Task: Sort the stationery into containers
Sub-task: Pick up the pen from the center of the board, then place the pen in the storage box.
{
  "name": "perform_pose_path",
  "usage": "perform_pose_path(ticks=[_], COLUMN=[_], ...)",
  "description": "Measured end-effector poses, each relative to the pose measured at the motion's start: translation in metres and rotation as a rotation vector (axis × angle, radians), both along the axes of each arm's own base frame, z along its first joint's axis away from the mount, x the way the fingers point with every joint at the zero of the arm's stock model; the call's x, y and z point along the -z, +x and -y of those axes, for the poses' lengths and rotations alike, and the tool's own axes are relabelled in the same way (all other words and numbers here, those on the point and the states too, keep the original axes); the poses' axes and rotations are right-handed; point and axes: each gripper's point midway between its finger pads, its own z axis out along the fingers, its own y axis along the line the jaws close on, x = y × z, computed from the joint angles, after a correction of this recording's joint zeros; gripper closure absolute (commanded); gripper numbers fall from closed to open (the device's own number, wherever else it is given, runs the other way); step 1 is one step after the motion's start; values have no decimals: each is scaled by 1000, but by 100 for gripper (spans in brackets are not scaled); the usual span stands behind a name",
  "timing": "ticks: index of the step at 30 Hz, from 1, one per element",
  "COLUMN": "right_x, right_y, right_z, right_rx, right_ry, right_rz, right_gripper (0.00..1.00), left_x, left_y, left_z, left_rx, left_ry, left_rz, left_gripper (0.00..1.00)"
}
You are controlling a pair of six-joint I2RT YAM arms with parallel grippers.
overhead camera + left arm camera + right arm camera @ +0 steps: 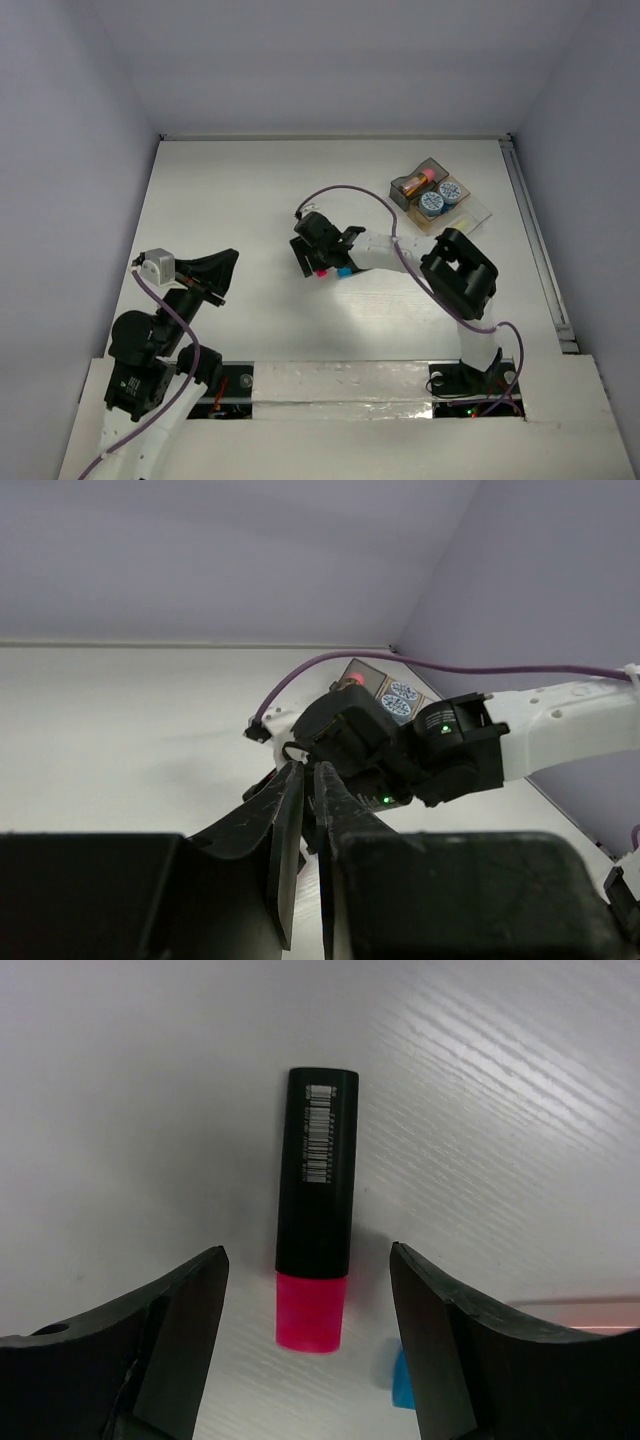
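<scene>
While the right gripper [305, 1260] hangs low over the table [250, 200] with its jaws apart, the pink-black highlighter [318, 1180] lies flat between the fingers, touching neither; the blue-black highlighter [344, 271] lies just beside it. Left gripper [308, 780]: jaws together, nothing held, well apart at left. In the containers [478, 212] at far right, the glue stick [420, 181] sits in the grey tray [400, 193] and two rolls [432, 204] in the amber tray [428, 220].
</scene>
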Motion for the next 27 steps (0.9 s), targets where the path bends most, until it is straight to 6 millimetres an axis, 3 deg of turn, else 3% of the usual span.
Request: perform_pose_path(ticks=[3, 5, 6, 7, 10, 15, 18, 20, 22, 25, 27], right_x=[11, 10, 11, 10, 11, 7, -8, -30, -66, -122, -151], right_y=[0, 2, 3, 5, 8, 10, 19, 26, 44, 75, 88], right_z=[4, 2, 2, 2, -1, 0, 9, 33, 74, 160, 232], right_rx=[7, 10, 12, 22, 34, 73, 127, 191, 305, 533, 712], right_ry=[-52, -64, -72, -77, -97, -105, -72, -32, 54, 192, 261], right_rz=[-15, -10, -7, -4, 11, 40, 74, 98, 152, 265, 347], right_gripper=[36, 48, 60, 81, 98, 98, 99, 98, 98, 98, 98], left_x=[1, 2, 1, 1, 1, 1, 1, 2, 6, 18, 29], left_y=[2, 2, 2, 2, 2, 2, 2, 3, 5, 12, 19], left_z=[0, 0, 0, 0, 0, -1, 1, 5, 13, 26, 35], left_rx=[-5, -3, -2, -2, 0, -7, 1, 23, 59, 118, 151], left_ry=[2, 4, 4, 3, 4, 4, 7, 13, 29, 62, 83], left_rz=[-5, -8, -6, -7, -6, -6, -7, -12, -28, -84, -137], left_gripper=[92, 92, 92, 92, 92, 90, 80, 71, 66, 63, 61])
